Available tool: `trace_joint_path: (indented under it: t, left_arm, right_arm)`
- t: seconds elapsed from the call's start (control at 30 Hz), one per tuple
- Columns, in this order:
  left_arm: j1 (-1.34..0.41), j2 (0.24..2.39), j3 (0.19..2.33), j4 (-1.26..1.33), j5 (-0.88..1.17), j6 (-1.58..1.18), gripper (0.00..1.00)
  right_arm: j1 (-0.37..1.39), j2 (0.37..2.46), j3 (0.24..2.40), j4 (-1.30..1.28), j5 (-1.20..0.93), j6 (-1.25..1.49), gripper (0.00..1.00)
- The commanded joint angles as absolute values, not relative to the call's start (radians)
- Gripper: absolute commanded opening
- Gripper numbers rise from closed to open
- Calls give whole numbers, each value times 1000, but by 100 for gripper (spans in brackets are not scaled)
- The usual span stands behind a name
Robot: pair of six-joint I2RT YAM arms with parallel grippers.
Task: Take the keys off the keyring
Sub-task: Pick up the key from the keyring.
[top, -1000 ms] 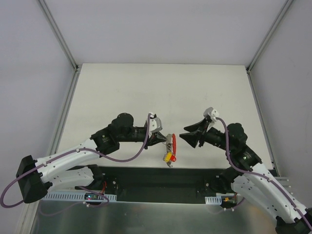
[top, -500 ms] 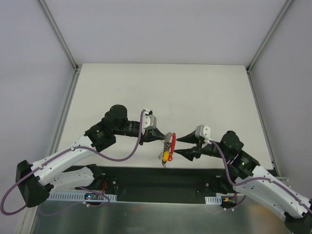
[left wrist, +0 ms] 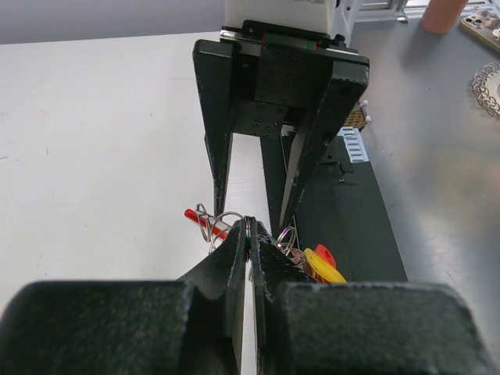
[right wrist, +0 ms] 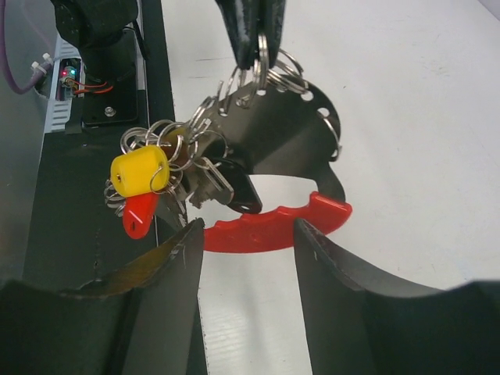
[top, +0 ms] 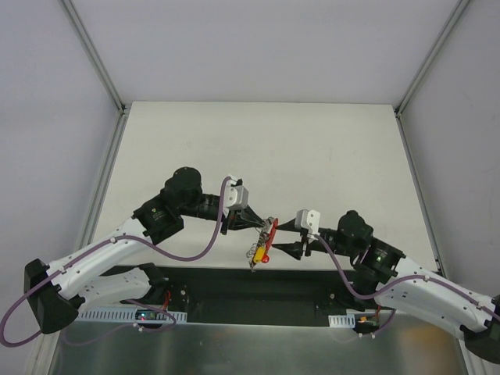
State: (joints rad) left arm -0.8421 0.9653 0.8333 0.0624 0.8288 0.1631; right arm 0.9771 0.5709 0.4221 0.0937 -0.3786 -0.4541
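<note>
My left gripper [top: 263, 226] is shut on a thin wire ring of the keyring [right wrist: 262, 55] and holds the whole bunch in the air above the table's near edge. From the ring hang a dark curved metal plate [right wrist: 293, 133], a red plastic arc [right wrist: 273, 226], a yellow cap [right wrist: 141, 172], a small red tag [right wrist: 139, 217] and the silvery keys [right wrist: 209, 181]. The bunch also shows in the top view [top: 258, 250]. My right gripper [right wrist: 248, 226] is open, its fingertips on either side of the red arc, just short of it. The left gripper's shut tips [left wrist: 250, 228] show in the left wrist view.
The white table [top: 258, 148] stretches behind the arms. A black base strip [top: 258, 285] runs along the near edge under the bunch. On the grey surface beyond it lie a phone [left wrist: 484, 23], a pink cup [left wrist: 444, 12] and a metal coil [left wrist: 488, 86].
My right arm has swung left and low toward the bunch, its open fingers now reaching the red arc. My left gripper has shifted slightly, still holding the ring.
</note>
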Motion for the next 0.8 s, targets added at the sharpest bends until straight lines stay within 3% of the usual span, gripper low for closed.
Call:
trace_joint_path:
  t: [0.0,0.43,0.77]
  left_arm:
    - [-830,931,874,112,821,153,0]
    - [-830,922,858,112,769,166,0]
    - [-830,922,859,113,749,170,0]
  right_arm:
    - [1040,572,469,160,-299,-500,51]
    - [1127,638,520,176,-157,-538,49]
    - [1138,692,535,192,-221,-535,49]
